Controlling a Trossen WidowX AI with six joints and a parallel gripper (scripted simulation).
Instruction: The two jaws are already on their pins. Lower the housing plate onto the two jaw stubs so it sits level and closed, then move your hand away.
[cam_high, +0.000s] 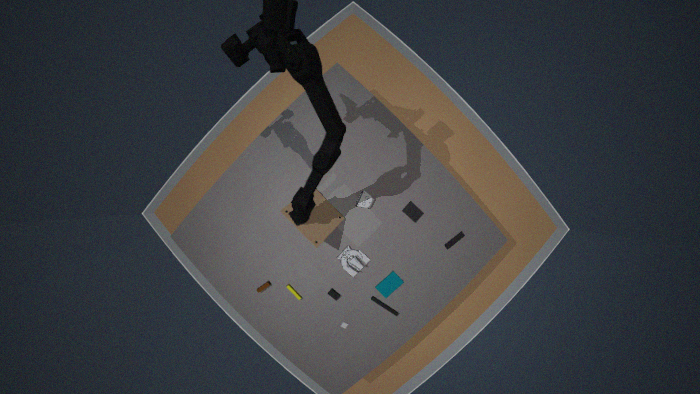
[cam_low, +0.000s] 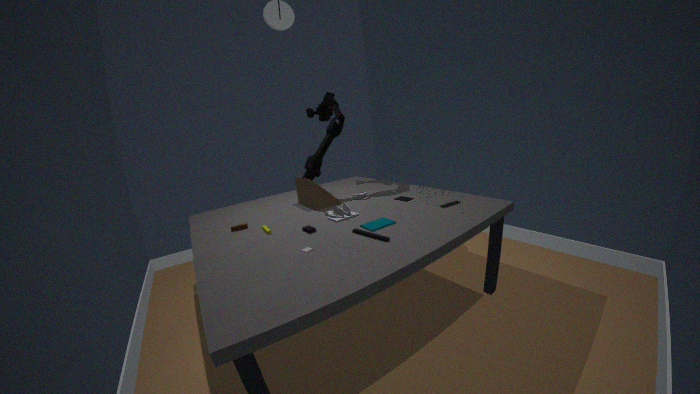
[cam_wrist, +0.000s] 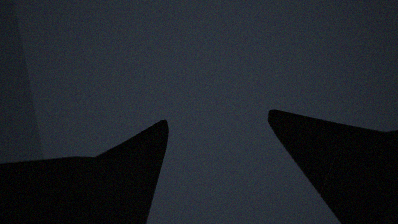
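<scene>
From left to right in the top view, our tool (cam_high: 280, 9) (cam_low: 328, 95) (cam_wrist: 217, 120) is hanging high, released and carrying nothing; the white assembly, apparently with the 2 jaws (cam_high: 353, 262) (cam_low: 341, 214), is sitting on the desk (cam_high: 225, 215) (cam_low: 300, 290); what we are taking for the housing plate (cam_high: 366, 201) (cam_low: 360, 195) is lying farthest right, well below our tool.

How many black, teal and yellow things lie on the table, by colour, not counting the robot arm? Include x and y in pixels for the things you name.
Black things (cam_high: 384, 305) (cam_low: 371, 235): 4
Teal things (cam_high: 389, 284) (cam_low: 378, 224): 1
Yellow things (cam_high: 294, 292) (cam_low: 266, 229): 1
Total: 6
</scene>
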